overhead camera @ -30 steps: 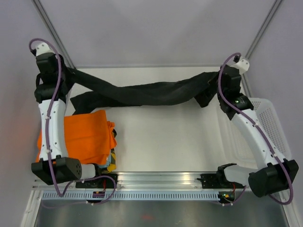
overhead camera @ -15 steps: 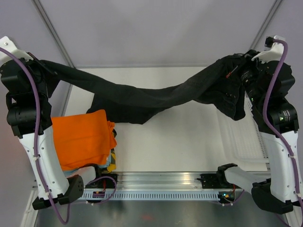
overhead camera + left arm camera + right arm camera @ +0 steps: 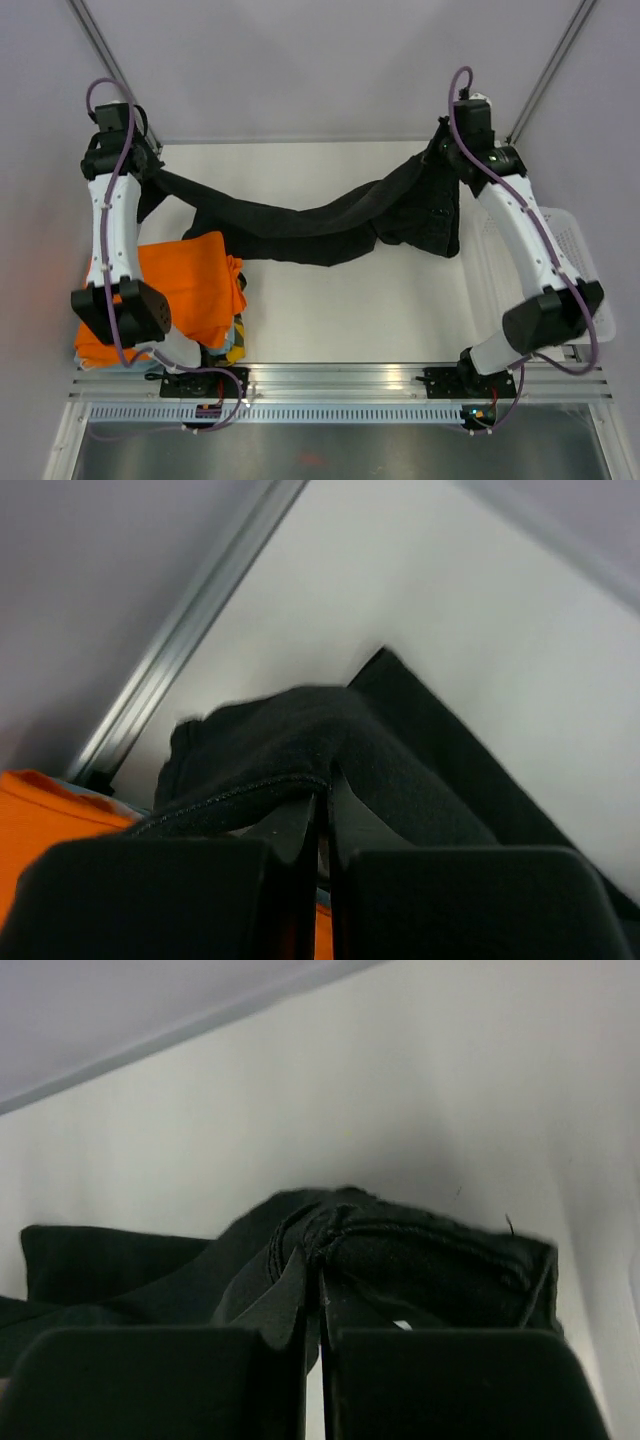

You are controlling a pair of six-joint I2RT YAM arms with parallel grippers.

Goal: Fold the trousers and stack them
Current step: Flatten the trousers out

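Observation:
The black trousers (image 3: 300,222) hang stretched between my two arms across the far half of the table, sagging in the middle. At the far left, my left gripper (image 3: 150,170) is shut on a leg end; the wrist view shows its jaws (image 3: 323,800) pinching a hemmed fold of the trousers (image 3: 300,740). The right gripper (image 3: 440,150) at the far right is shut on the wide waist end, which droops in a bunch (image 3: 425,215). In the right wrist view the jaws (image 3: 320,1250) clamp a bunched seam of the trousers (image 3: 400,1250).
A folded bright orange garment (image 3: 185,290) lies on a stack at the near left, under the left arm. A white mesh basket (image 3: 570,250) stands along the table's right edge. The bare table top (image 3: 350,310) stretches in front of the trousers.
Both arms had swung high and wide with the trousers; they have now come back down and inward over the far table corners, and the cloth sags lower in the middle.

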